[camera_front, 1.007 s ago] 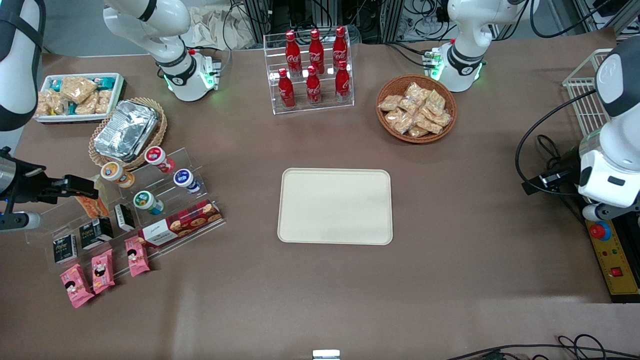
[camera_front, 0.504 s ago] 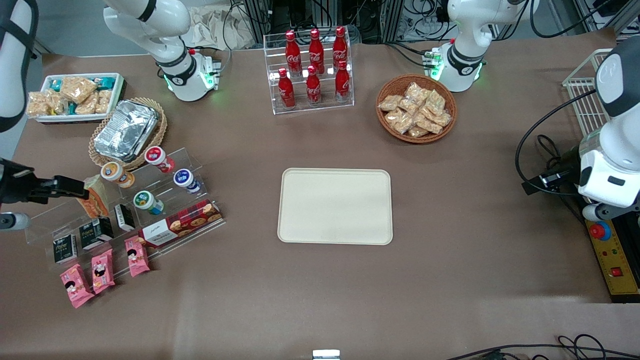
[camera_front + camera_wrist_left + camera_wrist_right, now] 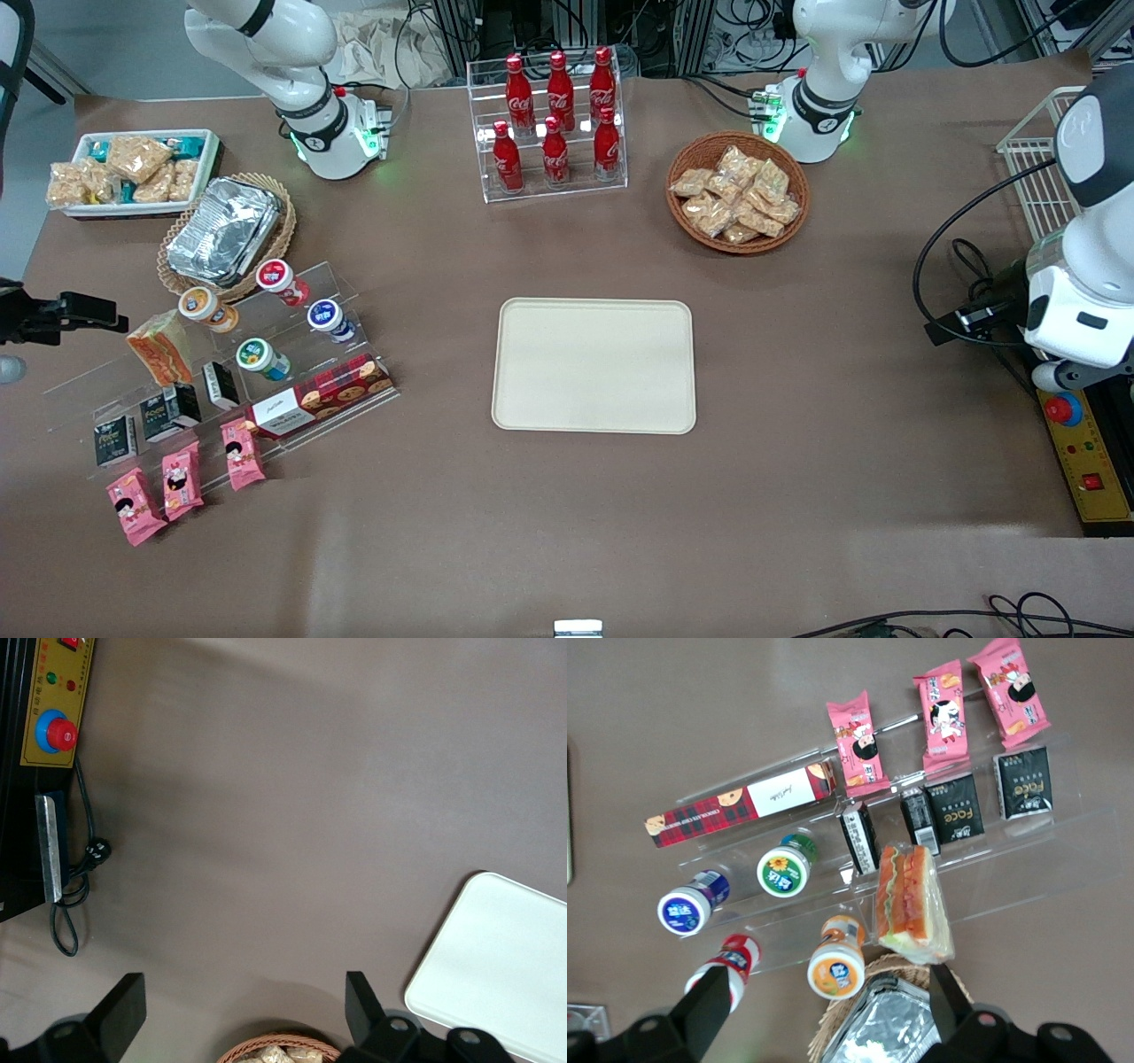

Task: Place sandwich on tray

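Red bottles in the clear rack read "Coca-Cola". Black boxes on the clear stepped shelf read "Face". The long red plaid cookie box has a white label in script, too small to read. The pink snack packs show a cartoon girl; their writing is unreadable.

The sandwich sits on the upper step of the stepped shelf, tilted, just beside the orange-lidded cup, which is at its 1 o'clock in the front view. Orange, pink and green layers show along its cut face. Nothing grips it.

The end effector is at the working arm's edge of the desk, at about 10 o'clock from the sandwich in the front view, pointing almost straight down and apart from it. In the right wrist view its two fingers stand wide apart with nothing between them, so it is released; the foil container in its wicker basket lies between them in that view.

The tray lies flat mid-desk, at about 3 o'clock from the sandwich and well apart from it.
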Motion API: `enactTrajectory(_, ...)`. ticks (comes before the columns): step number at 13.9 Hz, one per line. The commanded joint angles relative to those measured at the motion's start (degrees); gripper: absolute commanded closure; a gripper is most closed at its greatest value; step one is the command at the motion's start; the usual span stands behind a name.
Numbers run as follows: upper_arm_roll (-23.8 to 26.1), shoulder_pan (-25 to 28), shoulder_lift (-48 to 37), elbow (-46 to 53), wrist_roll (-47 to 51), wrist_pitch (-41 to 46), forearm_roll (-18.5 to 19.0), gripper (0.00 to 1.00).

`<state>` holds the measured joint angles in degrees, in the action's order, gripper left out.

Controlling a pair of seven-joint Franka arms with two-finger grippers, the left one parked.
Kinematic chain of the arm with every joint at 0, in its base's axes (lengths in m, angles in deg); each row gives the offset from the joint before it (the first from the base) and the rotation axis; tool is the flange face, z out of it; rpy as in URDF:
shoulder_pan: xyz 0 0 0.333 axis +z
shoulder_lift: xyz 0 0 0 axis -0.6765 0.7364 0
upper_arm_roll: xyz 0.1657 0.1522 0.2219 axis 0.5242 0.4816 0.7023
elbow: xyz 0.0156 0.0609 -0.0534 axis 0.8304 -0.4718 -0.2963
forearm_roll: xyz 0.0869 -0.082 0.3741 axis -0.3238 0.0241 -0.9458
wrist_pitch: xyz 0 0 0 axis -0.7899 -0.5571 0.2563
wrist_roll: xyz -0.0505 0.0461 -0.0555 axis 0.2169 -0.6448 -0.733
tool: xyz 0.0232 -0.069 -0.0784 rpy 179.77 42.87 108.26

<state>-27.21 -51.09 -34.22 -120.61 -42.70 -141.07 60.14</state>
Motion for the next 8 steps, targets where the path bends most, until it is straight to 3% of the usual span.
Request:
enactTrajectory(1, -0.71, -0.36, -6.23, -10.64, -9.69, -7.22, 0.66, 0.0)
enactTrajectory(5, -3.62, -0.27, -5.01, -12.76, -19.22, -8.81, 0.83, 0.0)
enactTrajectory(8, -3.54, 0.43, -3.43, -14.42, -18.96, -11.36, 5.48, 0.0)
